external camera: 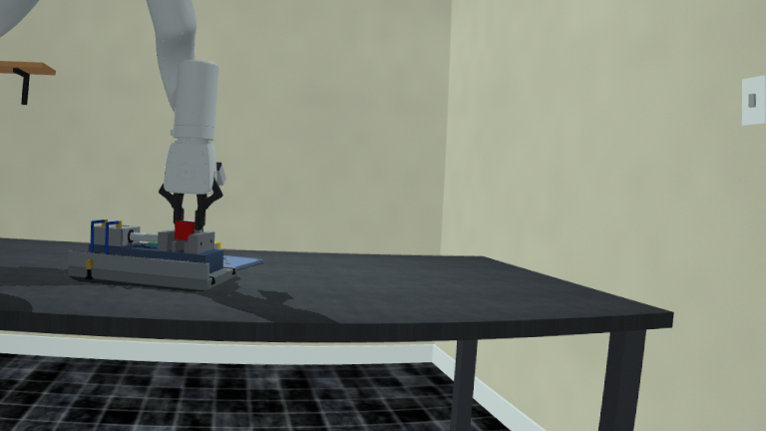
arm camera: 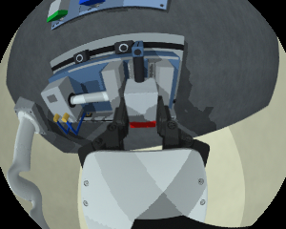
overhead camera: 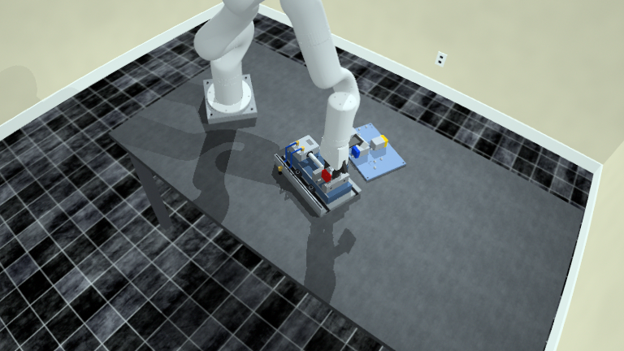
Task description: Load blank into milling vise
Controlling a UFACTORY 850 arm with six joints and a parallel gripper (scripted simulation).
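My gripper [external camera: 190, 221] is shut on the grey blank with the red end [external camera: 184, 230] and holds it between the vise jaws. The red end [overhead camera: 327, 175] faces away from the infeed plate [overhead camera: 377, 153]. Most of the blank sits down in the jaw gap, its top part standing above the jaw tops. In the wrist view the blank [arm camera: 142, 103] runs from my fingers toward the black work stop rod [arm camera: 138, 57]. The fixed jaw [external camera: 200, 241] is on the side away from the hoses [external camera: 99, 232]. I cannot tell whether the blank touches the bars, the jaw or the stop.
On the infeed plate lie a blank with a blue end [overhead camera: 356, 150] and one with a yellow end [overhead camera: 379, 140]; the wrist view shows a green-ended one [arm camera: 58, 15] too. The vise stands on a raised grey plate [overhead camera: 316, 191]. The arm base [overhead camera: 229, 98] stands at the table's far left.
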